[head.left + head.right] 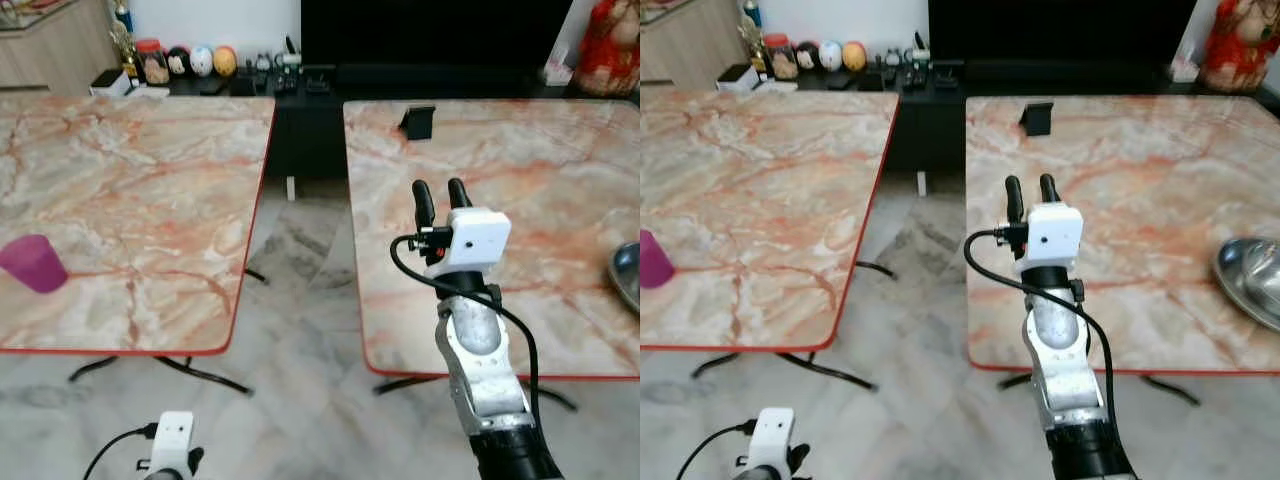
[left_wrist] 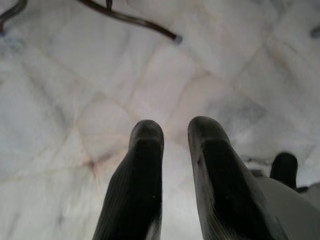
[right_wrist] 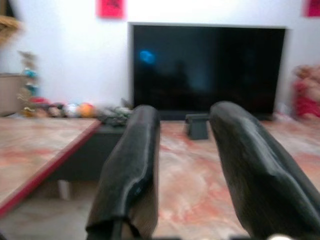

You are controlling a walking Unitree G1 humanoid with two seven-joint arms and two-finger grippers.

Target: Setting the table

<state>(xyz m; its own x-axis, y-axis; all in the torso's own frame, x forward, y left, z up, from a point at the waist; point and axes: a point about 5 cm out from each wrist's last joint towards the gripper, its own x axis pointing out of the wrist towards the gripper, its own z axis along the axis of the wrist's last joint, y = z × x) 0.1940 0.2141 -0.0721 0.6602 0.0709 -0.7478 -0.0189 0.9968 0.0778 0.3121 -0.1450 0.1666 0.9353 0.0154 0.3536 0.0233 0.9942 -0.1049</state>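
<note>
A shiny metal bowl (image 1: 1252, 280) sits well right of the raised right gripper (image 1: 1031, 192), whose fingers stand narrowly parted, empty. Far left, a pink cup (image 1: 34, 263).

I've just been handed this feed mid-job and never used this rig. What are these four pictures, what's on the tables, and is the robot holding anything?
The two wide pictures come from a stereo camera on the humanoid robot's head, looking down and forward. The other two come from cameras on its wrists, looking along each gripper's two black fingers.

The right gripper is raised over the near edge of the right table, fingers apart, holding nothing. The left gripper hangs low over the tiled floor, fingers also apart and empty.

On the left table stands a purple cup near the picture's left edge. On the right table, a metal dish sits at the right side and a small black stand near the far end. A dark television stands behind.
</note>
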